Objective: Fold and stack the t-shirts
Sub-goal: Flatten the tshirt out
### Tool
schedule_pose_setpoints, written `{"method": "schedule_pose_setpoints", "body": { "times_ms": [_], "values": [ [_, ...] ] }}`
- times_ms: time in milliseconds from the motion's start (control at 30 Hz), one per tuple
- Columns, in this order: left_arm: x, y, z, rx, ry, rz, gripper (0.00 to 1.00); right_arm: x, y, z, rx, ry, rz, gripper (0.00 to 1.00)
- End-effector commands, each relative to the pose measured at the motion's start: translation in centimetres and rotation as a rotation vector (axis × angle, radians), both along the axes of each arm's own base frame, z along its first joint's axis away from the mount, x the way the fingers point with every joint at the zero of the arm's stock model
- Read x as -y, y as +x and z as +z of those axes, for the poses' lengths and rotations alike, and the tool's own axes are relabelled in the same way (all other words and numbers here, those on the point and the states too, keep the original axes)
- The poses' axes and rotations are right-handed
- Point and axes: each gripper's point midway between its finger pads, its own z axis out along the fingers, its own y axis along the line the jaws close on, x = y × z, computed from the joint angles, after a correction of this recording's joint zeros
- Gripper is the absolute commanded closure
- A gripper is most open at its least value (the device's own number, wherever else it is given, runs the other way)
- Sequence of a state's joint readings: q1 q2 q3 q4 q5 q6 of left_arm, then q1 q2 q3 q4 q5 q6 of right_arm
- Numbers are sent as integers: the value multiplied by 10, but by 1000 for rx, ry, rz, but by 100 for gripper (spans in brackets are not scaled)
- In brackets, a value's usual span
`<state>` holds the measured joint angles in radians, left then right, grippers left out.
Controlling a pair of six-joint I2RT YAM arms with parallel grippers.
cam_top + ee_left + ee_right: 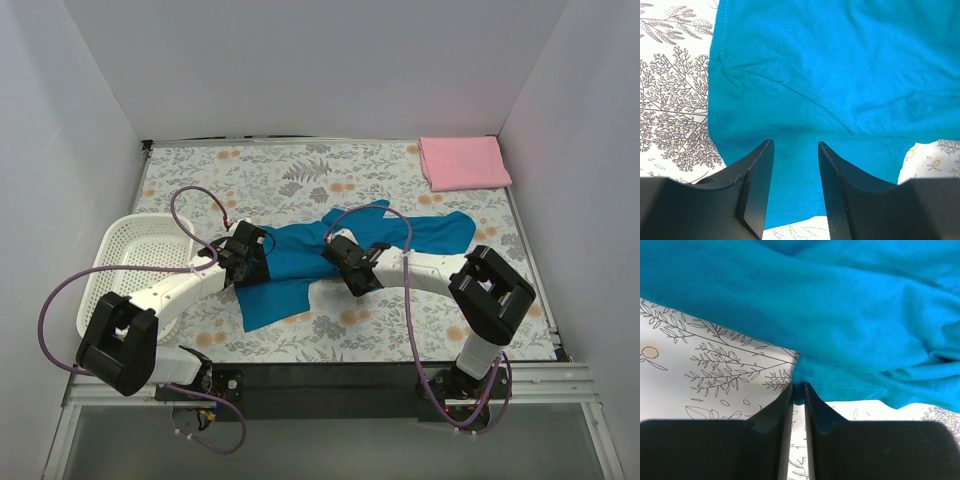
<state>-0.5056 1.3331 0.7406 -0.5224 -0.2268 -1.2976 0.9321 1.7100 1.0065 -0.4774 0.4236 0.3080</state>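
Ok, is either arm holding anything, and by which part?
The right gripper pinches the teal t-shirt by its stitched edge, jaws shut. The left gripper, jaws open over the same shirt, holds nothing.

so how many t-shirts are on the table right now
2. The teal-blue t-shirt lies rumpled mid-table. The pink t-shirt sits folded at the far right corner. Part of the white lattice basket is hidden, so another could be inside.
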Motion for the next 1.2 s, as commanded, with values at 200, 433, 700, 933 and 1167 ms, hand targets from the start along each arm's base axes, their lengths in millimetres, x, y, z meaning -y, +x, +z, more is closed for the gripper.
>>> {"method": "schedule_pose_setpoints", "body": {
  "times_ms": [200,433,700,933,1167],
  "values": [
    [-1,-2,15,35,-41,45,48,34,-21,-19,-100,-149,5,99],
    [-19,-37,15,-75,-35,190,39,41,-27,15,-75,-108,33,99],
    [-35,-78,3,-247,28,279,50,36,-34,41,-25,20,73,99],
    [-35,-88,-20,-313,49,324,67,28,-38,40,-14,97,119,99],
    [-33,-105,-48,-404,77,329,68,33,-40,39,0,103,117,99]
  ]
}}
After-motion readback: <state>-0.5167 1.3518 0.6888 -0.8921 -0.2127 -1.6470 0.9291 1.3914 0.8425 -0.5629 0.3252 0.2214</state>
